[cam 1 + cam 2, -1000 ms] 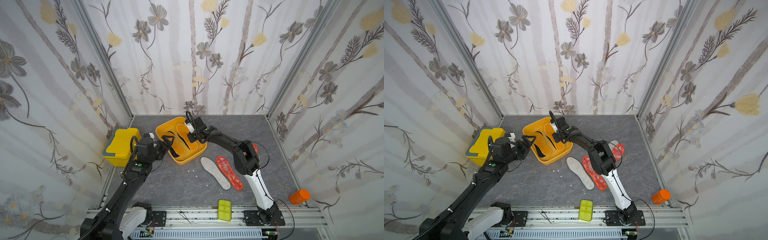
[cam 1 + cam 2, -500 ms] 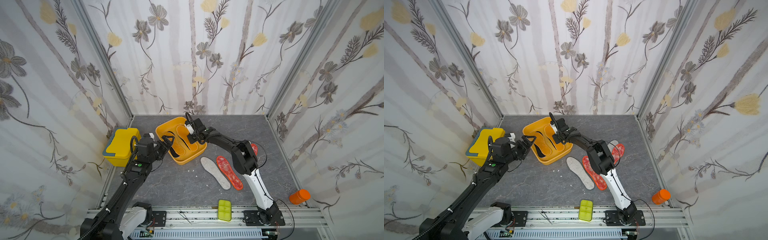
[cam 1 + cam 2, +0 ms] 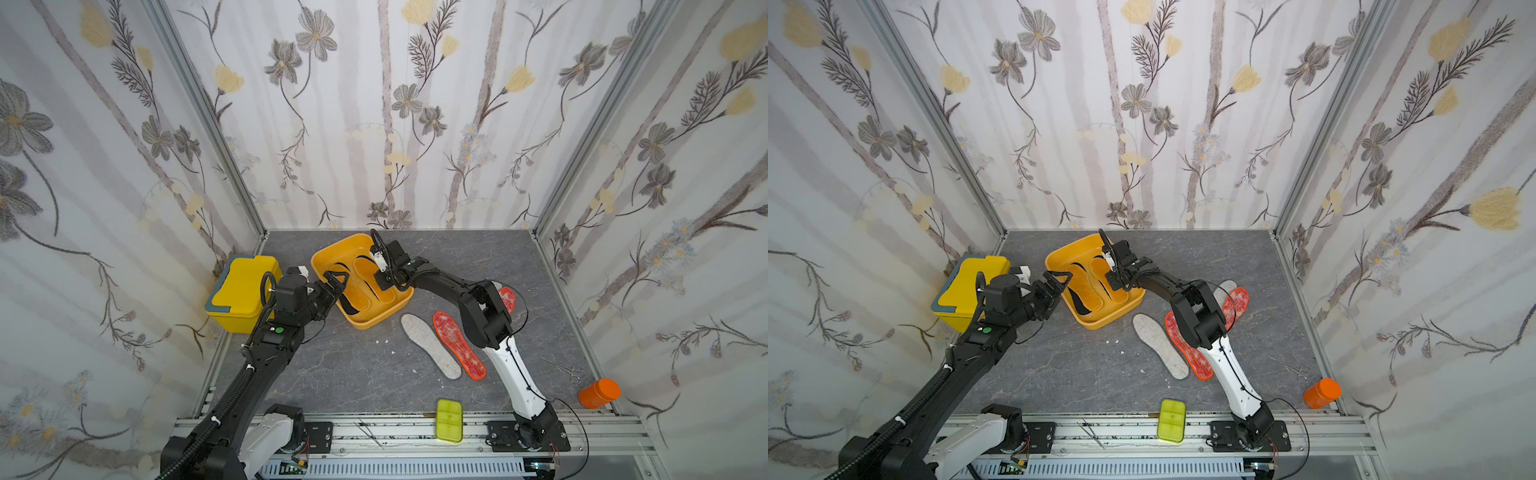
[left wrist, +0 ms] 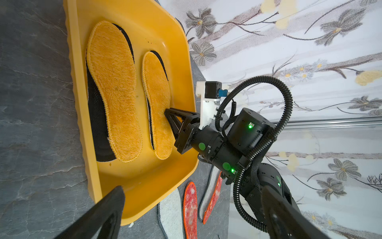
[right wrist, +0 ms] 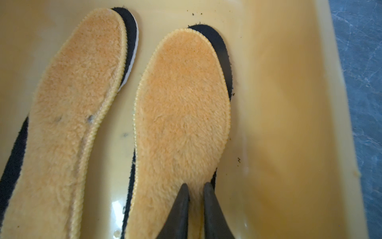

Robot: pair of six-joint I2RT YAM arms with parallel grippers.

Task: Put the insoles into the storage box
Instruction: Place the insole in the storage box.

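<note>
1. Two fingers of the right tool point(image 5: 196, 186) stand narrowly apart, tips on a plush orange-yellow insole point(image 5: 182, 103) inside the storage box point(image 3: 374, 319). If it pinches the plush, I cannot tell.
2. The left tool point(image 3: 334, 281) is wide open beside the box rim and holds nothing.
3. I judge the insoles light, soft and bendable, best taken at the heel edge.
4. The right wrist view shows black insoles point(image 5: 222, 51) beneath the yellow pair. The top views add a felt insole point(image 3: 428, 345) and a red-orange insole point(image 3: 457, 345) on the tabletop point(image 3: 353, 374).
</note>
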